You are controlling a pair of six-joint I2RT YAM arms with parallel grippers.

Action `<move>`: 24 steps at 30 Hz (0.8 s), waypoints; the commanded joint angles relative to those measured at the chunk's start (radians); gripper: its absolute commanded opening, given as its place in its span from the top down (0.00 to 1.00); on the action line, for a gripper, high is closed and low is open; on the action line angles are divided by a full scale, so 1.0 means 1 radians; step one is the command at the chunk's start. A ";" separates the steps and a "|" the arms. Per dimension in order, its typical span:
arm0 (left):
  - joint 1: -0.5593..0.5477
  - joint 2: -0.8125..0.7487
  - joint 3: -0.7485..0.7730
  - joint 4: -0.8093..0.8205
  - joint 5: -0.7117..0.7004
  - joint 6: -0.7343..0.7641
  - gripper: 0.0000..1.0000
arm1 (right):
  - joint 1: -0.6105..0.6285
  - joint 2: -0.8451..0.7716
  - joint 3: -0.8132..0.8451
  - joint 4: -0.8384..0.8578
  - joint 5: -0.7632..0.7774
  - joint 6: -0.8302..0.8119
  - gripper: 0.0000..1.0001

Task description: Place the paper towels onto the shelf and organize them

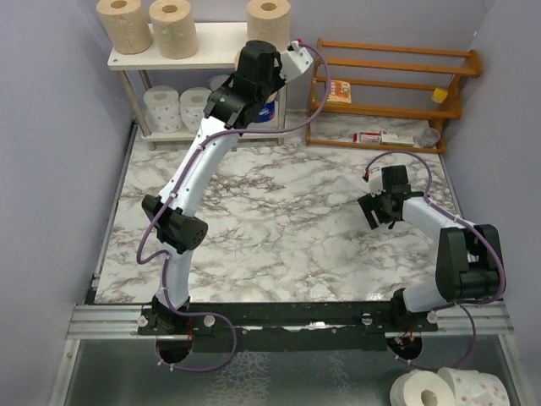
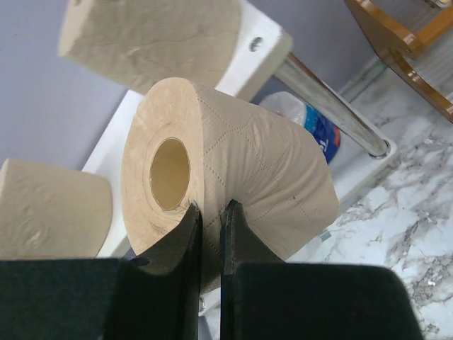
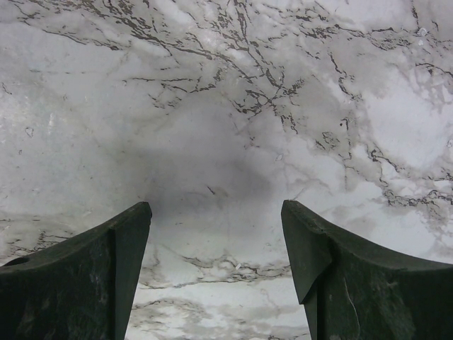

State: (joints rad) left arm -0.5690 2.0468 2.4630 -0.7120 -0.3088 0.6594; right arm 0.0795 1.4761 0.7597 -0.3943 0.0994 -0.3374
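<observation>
The left gripper [image 2: 209,212] pinches a tan toilet paper roll [image 2: 248,177] by its wall near the shelf [image 2: 265,42]; it looks light, soft and crushable. The right gripper [image 3: 216,205] hangs open, empty.

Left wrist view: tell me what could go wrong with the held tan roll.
1. The left gripper pinches only the wall of the tan roll, so it could sag or slip free.
2. The corner roll on the shelf sits close by; the held one might nudge it off.

The top-tier rolls [image 1: 123,24] are tan, the shelf [image 1: 221,42] white, the table [image 1: 287,220] grey-veined marble, the rack [image 1: 397,49] orange-brown.
</observation>
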 commanded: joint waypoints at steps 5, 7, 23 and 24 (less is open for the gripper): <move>0.038 -0.043 0.132 0.088 -0.112 -0.019 1.00 | 0.006 0.036 -0.053 -0.060 0.029 -0.009 0.24; 0.037 -0.046 0.168 0.057 -0.116 -0.028 1.00 | 0.006 0.037 -0.051 -0.060 0.029 -0.009 0.24; 0.035 -0.076 0.201 0.038 -0.242 0.090 1.00 | 0.006 0.054 -0.051 -0.061 0.028 -0.010 0.24; 0.035 -0.075 0.200 0.048 -0.245 0.096 1.00 | 0.006 0.054 -0.050 -0.061 0.028 -0.011 0.24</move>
State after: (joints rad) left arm -0.5381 2.0327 2.6209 -0.7666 -0.4721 0.6956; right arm 0.0795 1.4773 0.7597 -0.3939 0.0998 -0.3374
